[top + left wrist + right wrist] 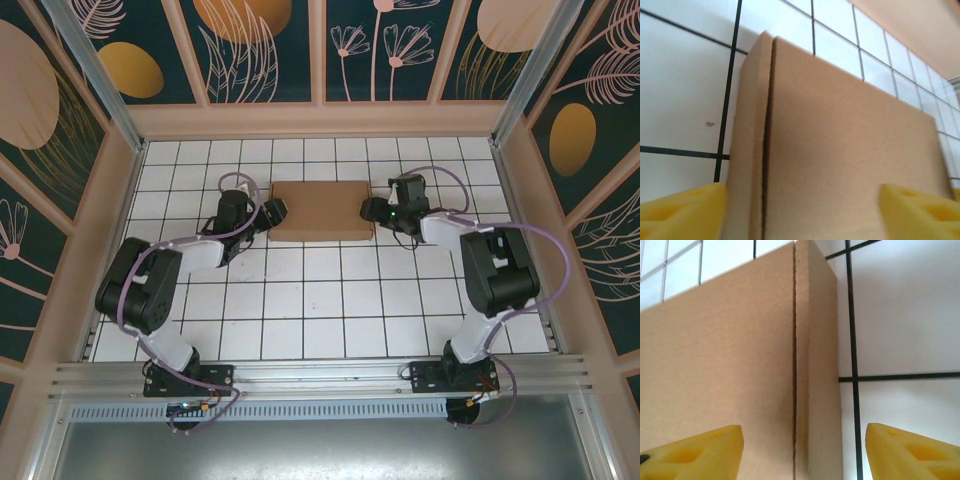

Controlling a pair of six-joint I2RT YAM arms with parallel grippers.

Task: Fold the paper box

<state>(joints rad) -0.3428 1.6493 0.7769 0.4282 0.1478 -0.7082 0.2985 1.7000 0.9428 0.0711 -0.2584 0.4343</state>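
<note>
The left gripper (268,213) sat at the left short end of the paper box (320,210), its yellow fingers (680,212) spread wide and holding nothing. In its wrist camera the box's end lay ahead between them, with a dark seam where the top panel met the side wall. The box looked closed and lay flat on the far half of the tiled table (300,300), its long axis running left to right between the two arms. The right gripper (372,210) faced the opposite short end, jaws likewise wide and empty, one finger over bare tile. I judged neither arm nearer: each would meet the box by moving straight inward along that axis.
</note>
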